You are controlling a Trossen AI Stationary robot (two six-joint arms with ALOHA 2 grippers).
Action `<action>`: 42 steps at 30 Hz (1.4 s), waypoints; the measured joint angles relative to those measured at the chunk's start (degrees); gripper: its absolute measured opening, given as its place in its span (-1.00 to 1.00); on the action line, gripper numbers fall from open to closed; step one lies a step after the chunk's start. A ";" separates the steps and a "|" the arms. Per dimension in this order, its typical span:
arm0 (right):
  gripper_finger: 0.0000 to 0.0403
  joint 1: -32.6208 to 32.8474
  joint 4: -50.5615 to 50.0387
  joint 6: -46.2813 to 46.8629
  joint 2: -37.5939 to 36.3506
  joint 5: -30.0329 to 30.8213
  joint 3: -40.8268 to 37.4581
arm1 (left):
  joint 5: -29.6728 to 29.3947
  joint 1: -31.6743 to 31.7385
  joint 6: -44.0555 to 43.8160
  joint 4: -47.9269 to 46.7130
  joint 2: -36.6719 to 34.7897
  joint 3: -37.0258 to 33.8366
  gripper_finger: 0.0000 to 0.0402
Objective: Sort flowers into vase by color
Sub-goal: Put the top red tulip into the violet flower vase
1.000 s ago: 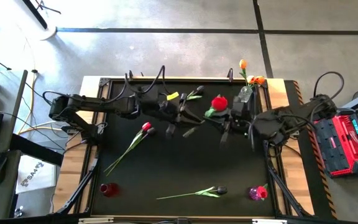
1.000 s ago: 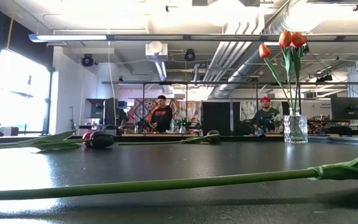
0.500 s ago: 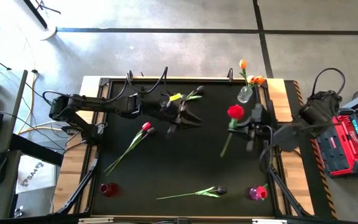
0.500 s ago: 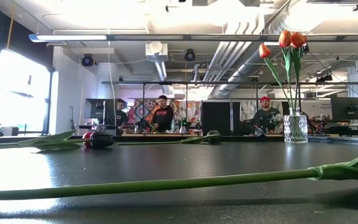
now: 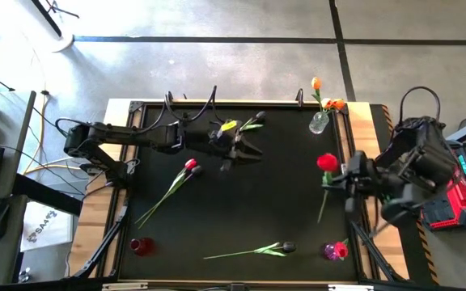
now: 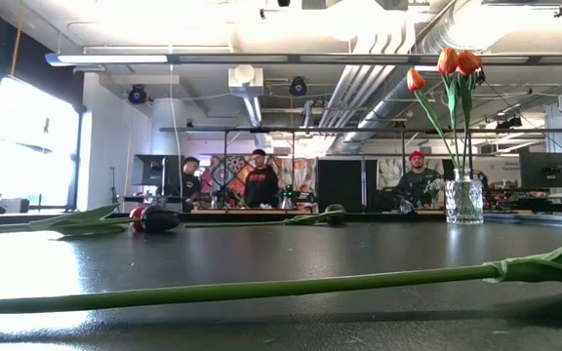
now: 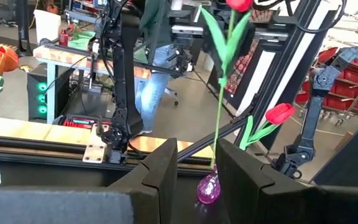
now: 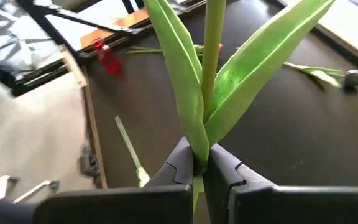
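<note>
My right gripper [image 5: 338,176] [image 8: 201,167] is over the table's right side, shut on a red tulip [image 5: 327,162] that it carries above the table. My left gripper [image 5: 245,153] [image 7: 197,171] hovers near the table's far middle, open, with nothing between its fingers. A clear vase [image 5: 319,123] [image 6: 463,201] at the far right holds orange tulips. A purple vase [image 5: 331,251] [image 7: 208,189] at the near right holds one red tulip. A red vase [image 5: 141,246] stands at the near left. Another red tulip [image 5: 190,166] and three dark tulips [image 5: 286,246] [image 5: 254,123] lie flat on the table. My right gripper pinches the red tulip's green stem [image 8: 199,160] between its two fingers, at the place where the two long leaves join it. The fingers lie across the stem. The tulip is lifted clear of the table, its head up and its stem hanging down.
The black tabletop has a raised frame and wooden strips along its left and right sides [image 5: 362,121]. People stand at benches in the room beyond the far edge [image 6: 261,185]. A red case [image 5: 451,190] sits right of the table.
My right gripper has swung from close to my left gripper toward the table's right edge and somewhat toward its near edge. It has carried the red tulip along, clear of the table. My left arm has stayed where it was.
</note>
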 joint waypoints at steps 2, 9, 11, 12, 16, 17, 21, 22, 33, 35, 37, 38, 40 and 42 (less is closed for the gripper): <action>-1.00 1.77 -0.07 0.16 -0.10 -0.13 0.00 | -0.69 0.00 0.00 -0.02 0.00 0.00 -0.51; -1.00 7.61 -0.09 0.59 0.37 -1.87 0.00 | -4.86 -0.07 -0.78 -0.07 0.00 0.00 -0.51; -1.00 9.04 -0.07 0.59 1.18 -3.12 -0.02 | -5.65 -0.08 -1.66 -0.10 0.00 0.00 -0.51; -1.00 9.79 -0.07 0.75 1.71 -3.16 -0.02 | -5.68 -0.08 -2.15 -0.09 0.00 0.00 -0.51; -1.00 12.32 -0.05 2.28 4.01 -3.60 -0.04 | -5.86 -0.13 -3.04 -0.11 0.00 0.00 -0.51; -1.00 12.89 -0.07 2.62 4.60 -4.28 -0.04 | -6.07 -0.18 -3.02 -0.11 0.00 0.00 -0.51; -1.00 15.44 -0.04 4.67 6.61 -4.43 -0.04 | -9.20 -0.26 -3.02 -0.11 0.00 0.00 -0.51; -1.00 15.99 -0.04 5.36 6.96 -4.16 -0.04 | -10.08 -0.28 -3.02 -0.09 0.00 0.00 -0.51; -1.00 20.59 -0.06 14.92 7.80 0.12 -10.32 | -13.29 -0.28 -4.63 0.31 0.00 0.00 -0.51; -1.00 20.68 -0.15 16.62 7.80 -0.08 -12.46 | -13.28 -0.31 -5.49 0.28 0.00 0.00 -0.51; -1.00 21.15 -0.05 17.67 7.80 -0.17 -14.15 | -13.29 -0.39 -5.96 0.28 0.00 0.00 -0.51; -1.00 21.28 -0.07 18.12 7.80 -0.24 -14.86 | -13.29 -0.39 -6.02 0.28 0.00 0.00 -0.51; -1.00 21.54 -0.07 19.21 7.80 -1.28 -16.11 | -13.29 -0.47 -6.24 0.28 0.00 0.00 -0.51; -0.98 21.87 -0.02 19.90 7.80 -2.86 -16.83 | -13.29 -0.59 -7.05 0.26 0.00 0.00 -0.51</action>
